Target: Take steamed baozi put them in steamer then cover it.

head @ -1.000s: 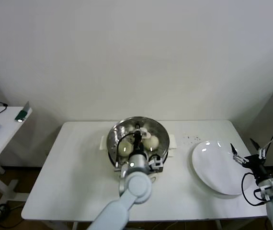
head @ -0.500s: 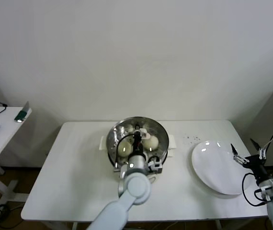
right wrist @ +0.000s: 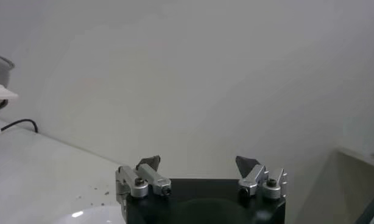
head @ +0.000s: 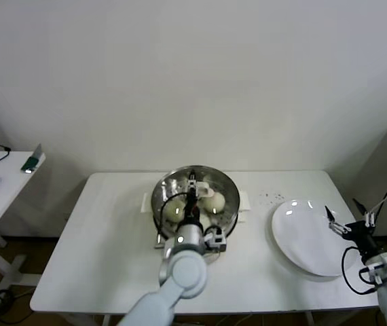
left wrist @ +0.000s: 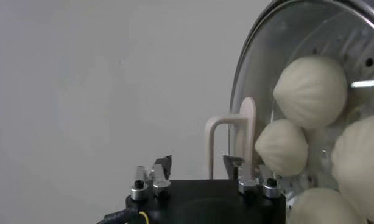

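- The white table [head: 98,258] carries everything, spreading beneath both end effectors.
- The steamer [head: 229,205] stands at mid-table, directly under and beyond the left end effector [left wrist: 197,163].
- The cover [left wrist: 245,73] sits on the steamer; its white bar handle [left wrist: 229,143] lies between the left end effector's parted fingers, which are spread apart and clamp nothing.
- A white plate [head: 305,238] lies beside the right end effector [head: 348,219], on its inner side.
- The steamed baozi [left wrist: 310,91] rest under the glass, just past the left end effector.
- The right end effector hangs wide open and empty at the table's right edge, well apart from the steamer.
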Tool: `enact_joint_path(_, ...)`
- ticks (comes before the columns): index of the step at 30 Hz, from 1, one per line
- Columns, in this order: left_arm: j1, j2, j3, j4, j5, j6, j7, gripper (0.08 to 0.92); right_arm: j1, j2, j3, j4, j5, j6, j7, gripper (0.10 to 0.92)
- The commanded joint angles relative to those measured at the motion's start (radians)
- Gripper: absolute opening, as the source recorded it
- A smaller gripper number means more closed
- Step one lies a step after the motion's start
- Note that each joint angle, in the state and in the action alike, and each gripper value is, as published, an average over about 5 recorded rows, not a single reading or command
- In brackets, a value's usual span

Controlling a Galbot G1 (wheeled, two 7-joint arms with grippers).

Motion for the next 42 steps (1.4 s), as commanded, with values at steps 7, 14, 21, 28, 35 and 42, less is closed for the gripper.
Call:
enact_joint_path(7, 0.106, 0.153, 0.027, -0.281, -0.131, 0.048, -0.029, 0.799, -0.001, 0.004, -0.004, 0.04, -0.008, -0.154, 0.037, 0.823)
enact_joint_path(14, 0.219, 0.256, -0.079, -0.391, -0.374, -0.076, -0.24, 0.822, -0.001, 0.012, -0.014, 0.043, -0.022, -0.153, 0.043, 0.823)
enact_joint_path(21, 0.448, 0.304, -0.422, -0.42, -0.813, -0.515, -0.445, 0.823, 0.004, 0.013, -0.024, 0.039, -0.043, -0.145, 0.051, 0.823)
enact_joint_path(28, 0.595, 0.214, -0.719, -0.383, -1.29, -0.824, -0.521, 0.823, -0.003, 0.026, -0.035, 0.048, -0.023, -0.128, 0.047, 0.823)
enact_joint_path(35, 0.616, 0.077, -0.939, -0.199, -1.64, -0.922, -0.474, 0.823, -0.028, 0.05, -0.052, 0.065, -0.004, -0.095, 0.036, 0.823)
enact_joint_path(42, 0.637, 0.021, -0.951, -0.004, -1.67, -0.973, -0.451, 0.823, -0.059, 0.081, -0.089, 0.082, 0.037, -0.024, 0.01, 0.823)
